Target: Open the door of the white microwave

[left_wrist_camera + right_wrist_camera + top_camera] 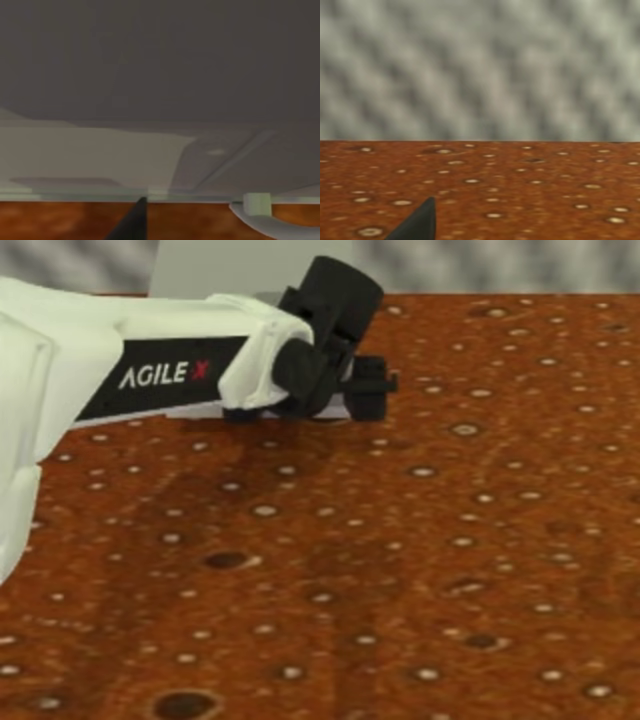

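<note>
The white microwave [250, 265] stands at the table's back edge, left of the middle; only its plain top shows from above. My left arm reaches across its front, and the black left gripper [370, 390] sits by the front's right end. A pale strip of the door [195, 413] shows under the arm. In the left wrist view the door's grey window [150, 60] fills most of the picture, very close. Its off-white lower frame [90, 155] and the handle's mount block [257, 204] lie below. One dark fingertip [134, 220] shows there. The right gripper shows one fingertip [420, 222] over the table.
The brown speckled table [420, 560] stretches in front of and to the right of the microwave. A grey patterned wall [480, 65] stands behind the table in the right wrist view. The right arm is out of the top view.
</note>
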Controlling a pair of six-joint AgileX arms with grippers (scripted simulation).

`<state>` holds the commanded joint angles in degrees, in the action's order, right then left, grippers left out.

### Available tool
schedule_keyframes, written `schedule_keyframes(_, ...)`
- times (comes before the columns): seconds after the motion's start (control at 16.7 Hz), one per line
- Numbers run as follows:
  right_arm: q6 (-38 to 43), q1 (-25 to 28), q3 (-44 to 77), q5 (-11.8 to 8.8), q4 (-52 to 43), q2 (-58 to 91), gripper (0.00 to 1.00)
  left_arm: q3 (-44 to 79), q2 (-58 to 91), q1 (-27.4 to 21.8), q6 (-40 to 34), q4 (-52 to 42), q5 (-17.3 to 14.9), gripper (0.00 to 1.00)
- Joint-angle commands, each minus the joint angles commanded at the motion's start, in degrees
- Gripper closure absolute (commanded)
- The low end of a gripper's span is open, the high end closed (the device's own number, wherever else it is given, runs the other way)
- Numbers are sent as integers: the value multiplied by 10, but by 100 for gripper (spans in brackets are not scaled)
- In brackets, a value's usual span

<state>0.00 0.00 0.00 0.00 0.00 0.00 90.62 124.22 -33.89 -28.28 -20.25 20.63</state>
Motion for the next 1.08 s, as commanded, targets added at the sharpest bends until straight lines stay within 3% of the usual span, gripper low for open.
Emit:
schedule_keyframes(0.48, 0, 0, 0, 0, 0, 0, 0, 0, 0, 0, 0, 0, 0, 98)
schedule_keyframes(0.96, 0, 0, 0, 0, 0, 0, 0, 0, 0, 0, 0, 0, 0, 100)
schedule_keyframes(1.08, 0, 0, 0, 0, 0, 0, 0, -29, -15, -21, -3, -4, -8, 100)
